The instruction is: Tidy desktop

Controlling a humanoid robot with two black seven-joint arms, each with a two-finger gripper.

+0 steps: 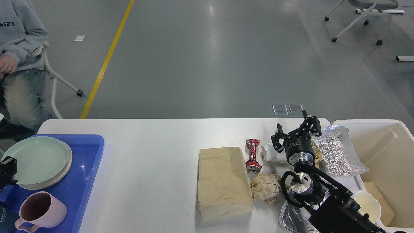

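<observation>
White counter [155, 161] spans the view, rigid and fixed; I handle only the things on it. Right pincer [296, 132] fingers apart, empty, above the litter. Left pincer [6, 171] at green plate [35, 160]: cannot tell. Crushed can [254, 155] light, stiff; I judge its pinched waist best.

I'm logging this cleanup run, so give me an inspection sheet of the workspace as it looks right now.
Surface: white desktop, bare in the middle.
Job's things: blue tray at left holds stacked plates and a pink mug; beige bin at right.
Clutter: paper bag, crushed red can, crumpled paper, foil wrap.
Grippers: right gripper open, holding nothing; left gripper at the plates' edge, state unclear.
Cables: black cable looped at the right arm's wrist.
Surroundings: seated person, wheeled chair.
</observation>
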